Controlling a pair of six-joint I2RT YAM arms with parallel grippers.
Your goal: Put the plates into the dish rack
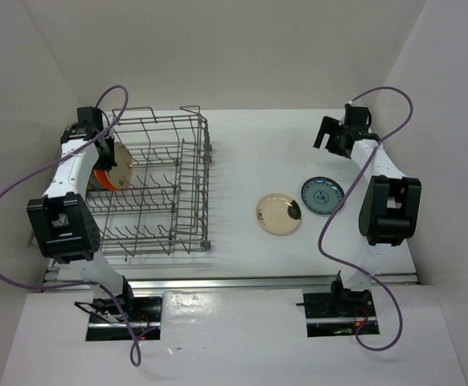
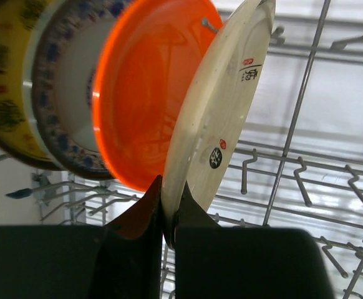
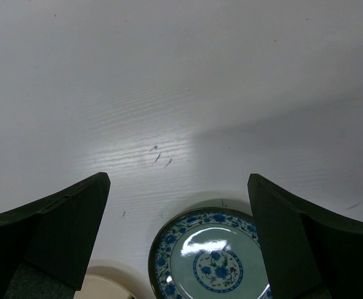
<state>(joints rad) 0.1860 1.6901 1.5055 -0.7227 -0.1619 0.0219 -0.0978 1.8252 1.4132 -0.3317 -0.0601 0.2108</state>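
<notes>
Only the left wrist view shows the row standing on edge in the dish rack (image 2: 306, 93): gold plate (image 2: 4, 93), racked blue-and-white plate (image 2: 63, 93), orange plate (image 2: 144, 93), then the pinched beige plate (image 2: 222, 118), its lower rim grasped by the left fingers (image 2: 141, 212). From above, the arm hides all but orange and beige. Well right of the rack, on the white desk (image 1: 250, 153), the loose beige plate (image 1: 278, 214) and flat blue-and-white plate (image 1: 322, 195) lie just beside each other, with the right fingers (image 3: 63, 218) spread wide above the latter's far rim, holding nothing.
</notes>
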